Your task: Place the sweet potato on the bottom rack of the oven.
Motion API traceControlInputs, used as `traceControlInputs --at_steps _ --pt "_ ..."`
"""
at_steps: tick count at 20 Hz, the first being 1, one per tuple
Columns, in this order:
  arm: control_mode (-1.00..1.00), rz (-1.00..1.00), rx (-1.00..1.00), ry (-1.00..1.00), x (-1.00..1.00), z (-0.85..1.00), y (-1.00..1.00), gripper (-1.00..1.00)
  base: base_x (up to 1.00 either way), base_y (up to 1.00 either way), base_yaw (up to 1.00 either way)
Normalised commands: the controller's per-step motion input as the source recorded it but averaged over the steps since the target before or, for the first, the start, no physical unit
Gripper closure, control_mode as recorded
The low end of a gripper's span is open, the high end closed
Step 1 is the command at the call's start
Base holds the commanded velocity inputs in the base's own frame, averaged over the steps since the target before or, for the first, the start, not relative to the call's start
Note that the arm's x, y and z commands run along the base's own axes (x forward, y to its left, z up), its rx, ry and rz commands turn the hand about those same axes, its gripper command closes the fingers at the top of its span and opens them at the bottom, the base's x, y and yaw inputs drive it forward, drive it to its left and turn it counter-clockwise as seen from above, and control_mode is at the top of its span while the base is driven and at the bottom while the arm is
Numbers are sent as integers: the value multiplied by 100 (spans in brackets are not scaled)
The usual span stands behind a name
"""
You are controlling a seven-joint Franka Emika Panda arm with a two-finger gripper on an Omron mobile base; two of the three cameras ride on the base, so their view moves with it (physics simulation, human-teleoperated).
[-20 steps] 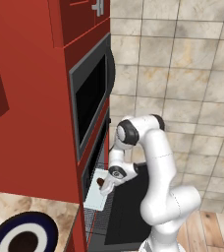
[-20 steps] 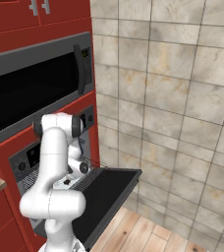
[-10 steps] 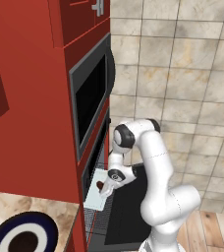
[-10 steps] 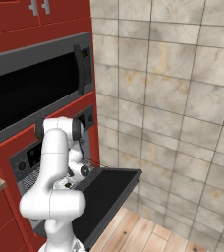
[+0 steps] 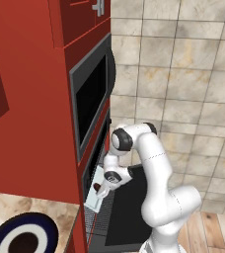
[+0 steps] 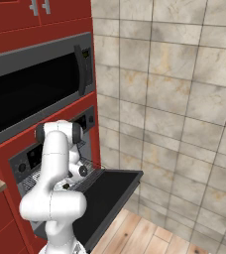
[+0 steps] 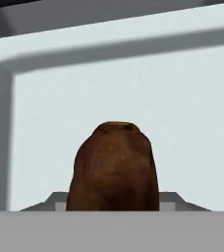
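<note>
The sweet potato (image 7: 113, 167), a rough brown lump, hangs close above the pale tray on the bottom rack (image 7: 133, 88) in the hand view. In the left base view my gripper (image 5: 102, 189) is shut on the sweet potato (image 5: 97, 187), just over the bottom rack (image 5: 93, 199), which is slid out of the oven (image 5: 92, 174). The oven's black door (image 5: 129, 207) lies dropped open below my arm. From the right, my arm's white body partly hides the gripper (image 6: 67, 185) at the mouth of the oven (image 6: 35, 171). The fingertips themselves show on either side of the potato.
A blue-rimmed plate (image 5: 0, 233) lies on the counter at the lower left. A black-windowed microwave (image 6: 30, 89) sits above the oven. The open oven door (image 6: 110, 191) juts out over the wooden floor. A tiled wall runs along the right.
My elbow has come down and the hand has sunk a little toward the rack, still holding the sweet potato.
</note>
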Motion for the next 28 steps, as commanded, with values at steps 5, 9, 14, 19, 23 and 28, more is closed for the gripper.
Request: traceControlInputs --at_steps 5,9,14,19,23,28 --pt "-100 0 0 1 5 0 0 -100 0 0 0" --pt "-100 0 0 0 0 0 0 -100 0 0 0" --pt "-100 0 0 0 0 2 -1 -100 0 0 0" --pt "-100 0 2 0 0 9 -21 -100 0 0 0" --pt "-100 0 10 0 -4 16 -71 -100 0 0 0" --pt "-100 0 9 0 -30 81 -71 -100 0 0 0"
